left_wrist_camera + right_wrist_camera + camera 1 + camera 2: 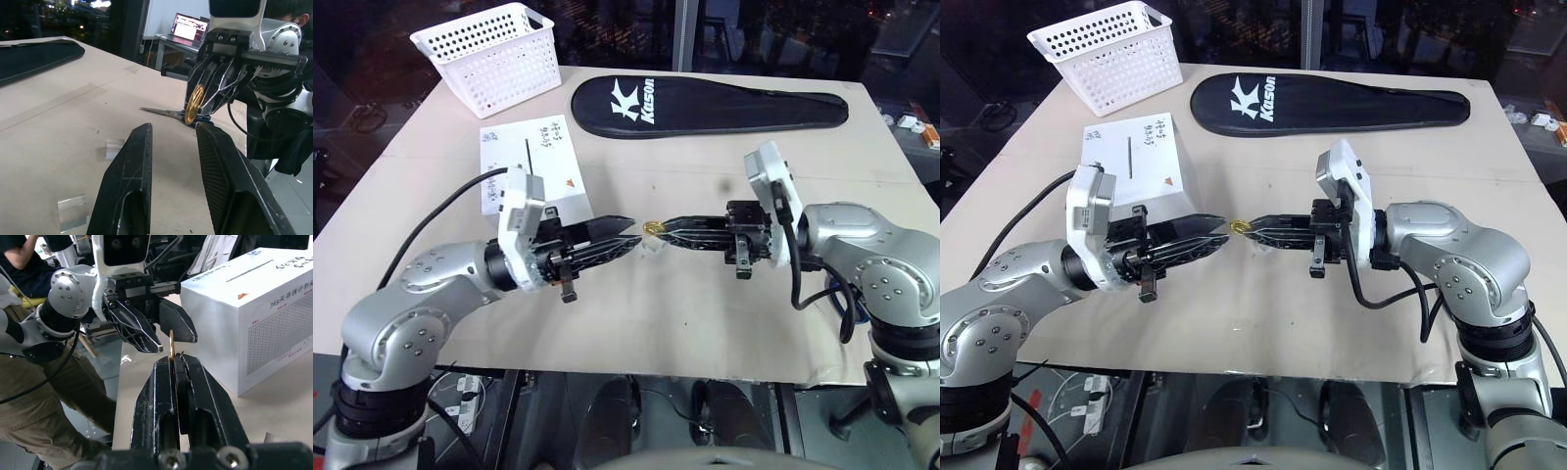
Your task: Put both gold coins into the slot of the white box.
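Left eye view puts the two grippers tip to tip at mid-frame, above the bare tabletop [705,323]: the right gripper [668,227] is clamped shut on one gold coin [653,227], held on edge at its fingertips, while the left gripper [625,235] faces it with its jaws parted and nothing between them, the coin just beyond its tips. By the look of it the task is at an early stage, a hand-over between the arms; no coin can be seen going into the slot [528,154], and I cannot tell where the second coin is. The white box [533,176] stands at the left of centre, just behind the left gripper, with its slotted top face unobstructed. A white perforated basket [499,54] sits at the upper left and a black racket cover [705,103] across the upper middle, both well apart from the grippers. Open tabletop lies beneath and to the right of the arms, and the near table edge runs well clear of the grippers, so a dropped coin would likely stay on the table.
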